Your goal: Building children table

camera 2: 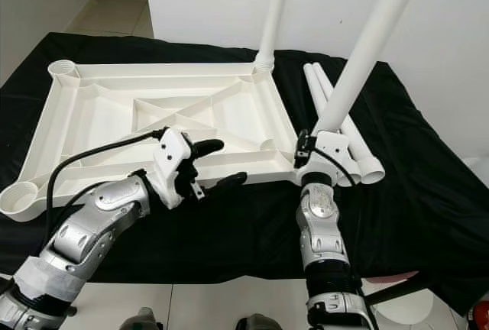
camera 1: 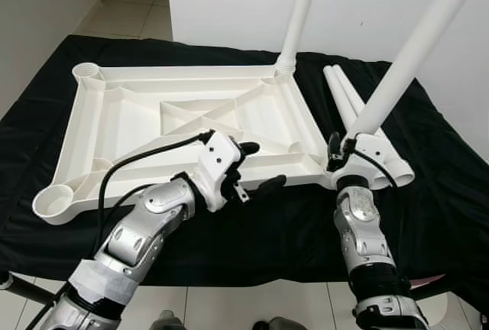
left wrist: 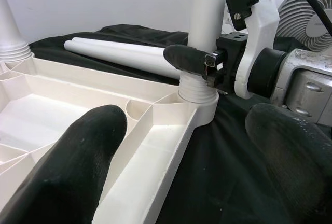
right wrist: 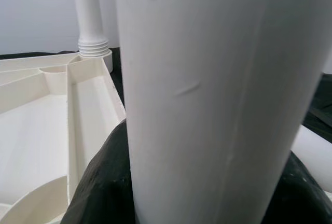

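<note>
The white plastic tabletop [camera 1: 122, 116] lies upside down on a black cloth. One white leg [camera 1: 299, 9] stands screwed into its far right corner socket. My right gripper [camera 1: 344, 153] is shut on a second white leg [camera 1: 412, 47], which stands tilted in the near right corner socket [left wrist: 198, 95]. My left gripper [camera 1: 260, 166] is open, its fingers [left wrist: 78, 162] straddling the tabletop's near rim just left of that socket. Two spare white legs [camera 1: 348, 105] lie on the cloth to the right of the tabletop.
The black cloth [camera 1: 428, 192] covers a low platform whose front edge runs just before my arms. Empty sockets sit at the tabletop's near left corner [camera 1: 55, 204] and far left corner [camera 1: 88, 72]. White walls stand behind; a fan [left wrist: 311, 11] shows in the left wrist view.
</note>
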Available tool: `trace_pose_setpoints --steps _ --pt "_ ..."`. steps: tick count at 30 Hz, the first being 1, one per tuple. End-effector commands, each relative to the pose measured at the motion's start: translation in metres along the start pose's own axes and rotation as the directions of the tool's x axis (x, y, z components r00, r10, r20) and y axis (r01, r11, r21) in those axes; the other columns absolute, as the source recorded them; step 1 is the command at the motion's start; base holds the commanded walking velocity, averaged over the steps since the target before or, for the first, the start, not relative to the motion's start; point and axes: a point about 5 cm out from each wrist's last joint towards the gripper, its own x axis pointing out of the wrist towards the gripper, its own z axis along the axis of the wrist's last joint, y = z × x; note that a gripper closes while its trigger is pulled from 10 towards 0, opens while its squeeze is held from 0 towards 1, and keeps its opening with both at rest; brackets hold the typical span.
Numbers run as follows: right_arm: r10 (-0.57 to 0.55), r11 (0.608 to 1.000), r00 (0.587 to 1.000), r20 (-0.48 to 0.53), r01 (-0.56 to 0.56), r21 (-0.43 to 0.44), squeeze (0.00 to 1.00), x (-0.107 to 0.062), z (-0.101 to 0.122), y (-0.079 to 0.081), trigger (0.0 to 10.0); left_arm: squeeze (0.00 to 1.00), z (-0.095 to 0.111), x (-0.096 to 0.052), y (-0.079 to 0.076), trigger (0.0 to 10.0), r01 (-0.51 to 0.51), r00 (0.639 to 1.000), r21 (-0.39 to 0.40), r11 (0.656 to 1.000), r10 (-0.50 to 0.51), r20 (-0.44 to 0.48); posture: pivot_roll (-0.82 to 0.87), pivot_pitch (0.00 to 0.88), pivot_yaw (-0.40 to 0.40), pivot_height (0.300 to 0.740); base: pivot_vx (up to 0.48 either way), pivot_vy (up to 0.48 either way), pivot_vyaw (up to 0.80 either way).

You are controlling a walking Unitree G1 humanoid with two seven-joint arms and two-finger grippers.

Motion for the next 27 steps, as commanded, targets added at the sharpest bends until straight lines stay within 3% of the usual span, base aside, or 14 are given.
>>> trace_pose_setpoints --steps 1,9,16,22,23,27 --pt "-0.166 0.986 0.968 -0.191 0.16 -0.046 0.0 -0.013 -0.038 -0.031 10.0 0.0 0.003 0.001 -0.004 10.0 0.079 0.997 0.01 0.997 -0.079 0.012 0.07 0.01 -0.062 0.74 0.0 0.0 0.0" --pt "-0.185 0.982 0.961 -0.204 0.176 -0.062 0.0 -0.015 -0.041 -0.032 10.0 0.0 0.003 0.0 -0.004 10.0 0.077 0.997 0.008 0.997 -0.077 0.011 0.07 0.016 -0.062 0.74 0.0 0.0 0.0" --pt "-0.079 0.996 0.988 -0.134 0.072 -0.057 0.0 -0.014 -0.032 -0.022 10.0 0.0 0.003 -0.001 -0.005 10.0 0.077 0.997 0.004 0.997 -0.077 0.01 0.07 0.019 -0.063 0.74 0.0 0.0 0.0" --pt "-0.047 0.998 0.994 -0.097 0.042 -0.053 0.0 -0.012 -0.026 -0.024 10.0 0.0 0.003 -0.001 -0.005 10.0 0.076 0.997 -0.003 0.997 -0.076 0.013 0.07 0.026 -0.062 0.74 0.0 0.0 0.0" --pt "-0.043 0.998 0.995 -0.087 0.039 -0.048 0.99 -0.011 -0.024 -0.025 10.0 0.0 0.003 -0.001 -0.005 10.0 0.076 0.997 -0.005 0.997 -0.076 0.015 0.07 0.028 -0.062 0.74 0.0 0.0 0.0" --pt "-0.042 0.998 0.996 -0.075 0.038 -0.045 1.0 -0.01 -0.021 -0.03 10.0 0.0 0.003 0.0 -0.005 10.0 0.075 0.997 -0.006 0.997 -0.075 0.017 0.07 0.028 -0.062 0.74 0.0 0.0 0.0"
